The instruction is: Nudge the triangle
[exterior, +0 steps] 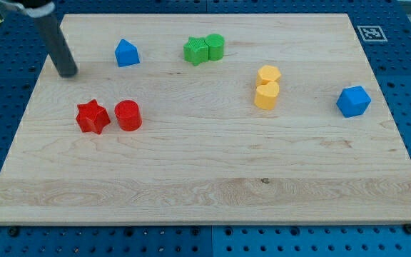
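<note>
The dark rod comes down from the view's top left and my tip rests on the wooden board near its left edge. A small blue block with a peaked, triangle-like top sits to the right of the tip and slightly higher in the view, with a clear gap between them. A red star and a red cylinder lie side by side below the tip.
A green star and a green cylinder touch each other at the top middle. Two yellow blocks touch, one above the other, right of centre. A blue hexagonal block sits near the right edge.
</note>
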`<state>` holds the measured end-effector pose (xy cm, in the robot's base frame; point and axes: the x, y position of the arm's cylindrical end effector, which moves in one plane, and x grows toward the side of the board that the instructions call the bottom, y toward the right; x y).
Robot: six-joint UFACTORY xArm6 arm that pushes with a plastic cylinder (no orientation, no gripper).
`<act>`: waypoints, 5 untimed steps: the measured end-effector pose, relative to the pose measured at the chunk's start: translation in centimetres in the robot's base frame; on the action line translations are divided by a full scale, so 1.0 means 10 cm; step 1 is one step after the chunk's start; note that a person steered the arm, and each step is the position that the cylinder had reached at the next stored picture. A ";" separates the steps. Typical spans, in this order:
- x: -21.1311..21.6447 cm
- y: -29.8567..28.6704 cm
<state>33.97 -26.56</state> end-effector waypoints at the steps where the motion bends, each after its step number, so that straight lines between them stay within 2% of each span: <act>1: -0.41 -0.15; 2: -0.72 0.13; 3: -0.64 0.94; 4: -0.11 1.85; 5: 0.14 2.16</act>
<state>35.35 -4.97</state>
